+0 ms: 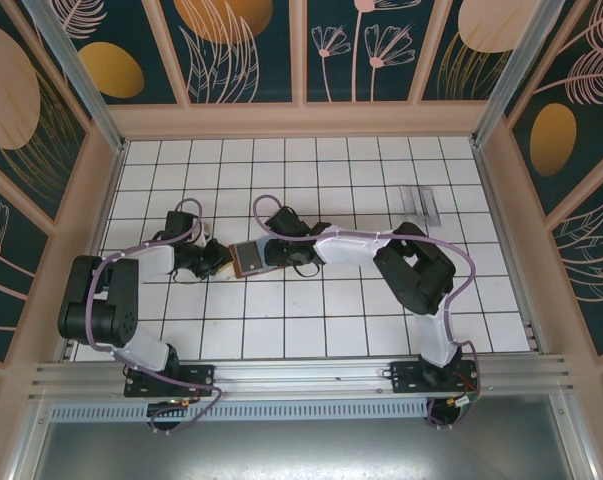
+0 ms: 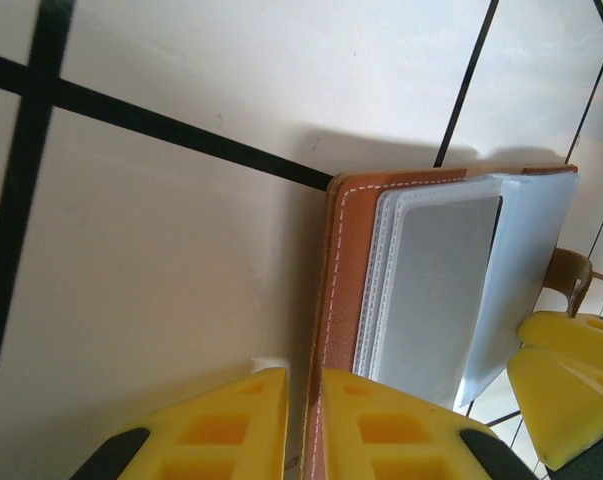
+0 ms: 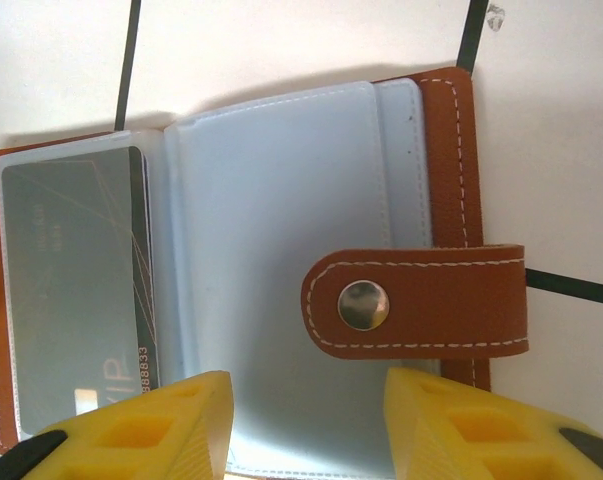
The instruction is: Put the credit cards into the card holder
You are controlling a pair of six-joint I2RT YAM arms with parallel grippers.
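Card holder (image 1: pixel 249 257) lies open on the white tiled table (image 1: pixel 281 330) between both grippers. It looks light and floppy and its clear sleeves (image 3: pixel 271 200) look slick, so the stitched leather cover (image 2: pixel 341 300) is probably the best hold. Left gripper (image 2: pixel 303 390) fingers are slightly open at that cover's edge, while the right gripper (image 3: pixel 306 385) fingers stand apart over the sleeves. Loose credit cards (image 1: pixel 421 203) lie flat well right of the holder, thin against smooth tile, with walls (image 1: pixel 301 118) all round.

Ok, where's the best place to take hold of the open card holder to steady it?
Probably its bare leather cover edge, coming in low from the left arm's side: on the card holder that strip lies clear of the plastic sleeves and the snap tab. The left pincer is there, still slightly open.
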